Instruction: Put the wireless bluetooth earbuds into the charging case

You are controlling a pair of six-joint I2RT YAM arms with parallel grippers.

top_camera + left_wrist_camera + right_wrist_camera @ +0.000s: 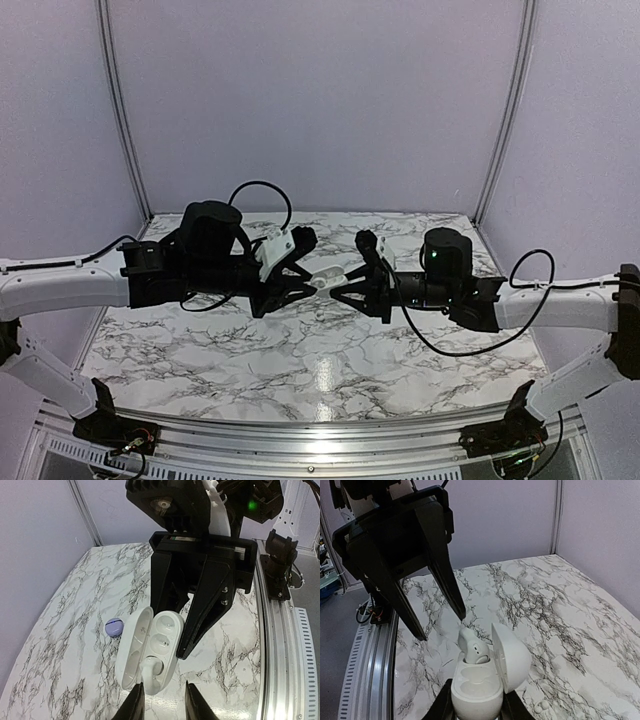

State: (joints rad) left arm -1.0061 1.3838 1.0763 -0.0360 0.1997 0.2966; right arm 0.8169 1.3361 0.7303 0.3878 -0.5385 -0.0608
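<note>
Lower centre: the right gripper (477, 702), jaws pinching the open case (509, 656), is holding it above the desk (560, 610). A white earbud (472, 651) is sitting half-seated in the farther socket, long axis upright. Just beyond, the left gripper (441, 626) is hanging nearest, jaws spread.

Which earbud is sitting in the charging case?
The white earbud, poking up from the open charging case; the other earbud lies loose on the table.
</note>
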